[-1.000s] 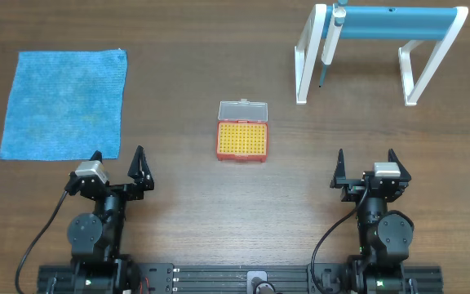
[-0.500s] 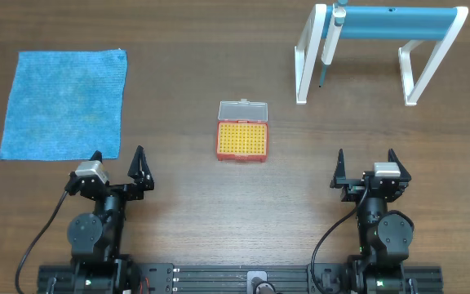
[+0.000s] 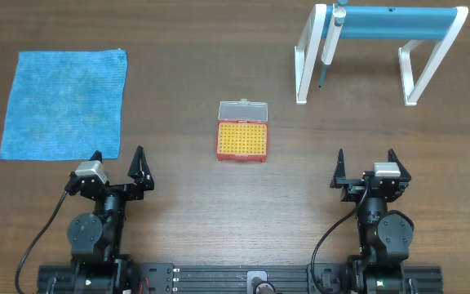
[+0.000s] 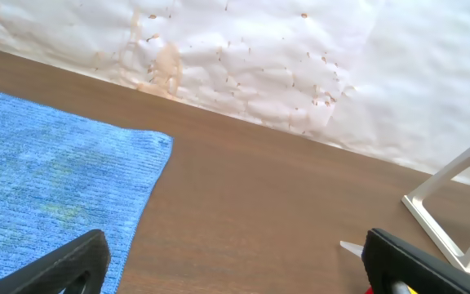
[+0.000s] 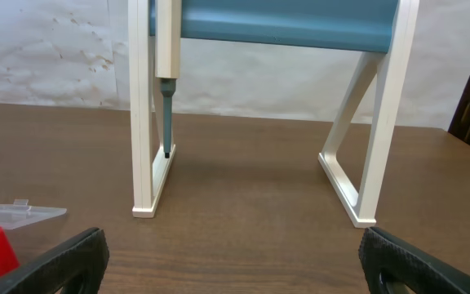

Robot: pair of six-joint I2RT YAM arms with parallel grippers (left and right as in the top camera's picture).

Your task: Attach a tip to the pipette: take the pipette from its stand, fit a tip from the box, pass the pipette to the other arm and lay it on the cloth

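The pipette hangs upright at the left end of its white stand with a blue top bar at the back right; its white body and dark shaft show in the right wrist view. The tip box, red with yellow tips and a clear lid folded back, sits mid-table. A blue cloth lies flat at the back left, its far corners in the left wrist view. My left gripper rests open near the front left. My right gripper rests open near the front right. Both hold nothing.
Bare brown tabletop lies between the grippers, the box, the cloth and the stand. A white wall rises behind the table's far edge. The stand's white legs rest on the table.
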